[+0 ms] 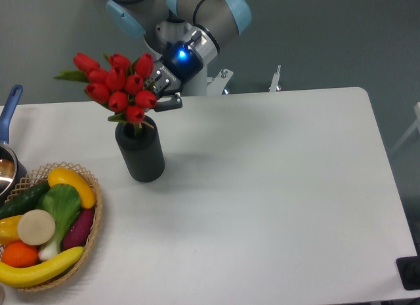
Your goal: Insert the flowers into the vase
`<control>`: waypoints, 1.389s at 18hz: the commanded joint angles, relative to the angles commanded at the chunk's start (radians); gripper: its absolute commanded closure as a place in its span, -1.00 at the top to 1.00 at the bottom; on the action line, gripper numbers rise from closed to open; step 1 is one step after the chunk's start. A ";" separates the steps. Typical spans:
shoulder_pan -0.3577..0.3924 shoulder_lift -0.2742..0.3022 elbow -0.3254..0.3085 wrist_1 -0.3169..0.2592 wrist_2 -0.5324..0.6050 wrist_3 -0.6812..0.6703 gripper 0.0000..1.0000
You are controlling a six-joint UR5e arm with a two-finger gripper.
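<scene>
Arm enters from the top edge, grey links with light blue joint caps, wrist angled down and to the left. A blue light glows on the wrist just behind the tool (164,90). The tool sits at the right side of the flowers (118,85), level with the lower blooms. One dark finger (172,101) sticks out sideways by the rightmost tulip; the other is hidden behind the blooms. Whether the tool is wide, narrow, or holding the bunch: cannot tell from this view.

Surroundings: white surface (275,187), mostly bare to the right. At the lower left corner, a wicker basket (92,236) with a banana, an orange, a cucumber, leafy greens, a purple vegetable and a yellow pepper. Above it at the left edge, part of a metal pot (6,170) with a blue handle (12,101) pointing up. Basket and pot stand apart from the vase (141,154); neither lies between it and the arm.

Task items: the vase stands upright on the left half of the surface, dark and cylindrical. The flowers rise from its mouth, red heads fanned up and to the left, one green leaf pointing left. Stems are hidden inside the rim. The tool is just above and right of the vase mouth.
</scene>
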 joint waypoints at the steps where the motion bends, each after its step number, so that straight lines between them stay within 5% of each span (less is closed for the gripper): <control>1: 0.000 -0.003 0.000 0.000 0.000 -0.001 -0.38; 7: 0.000 -0.014 -0.011 0.002 0.002 0.003 0.01; 18: 0.002 -0.011 -0.021 0.000 0.015 0.040 0.31; 20: 0.006 -0.008 -0.029 0.002 0.014 0.037 0.47; 22: 0.014 -0.003 -0.035 0.002 0.014 0.035 1.00; 25: 0.047 0.001 -0.018 -0.002 0.012 0.029 1.00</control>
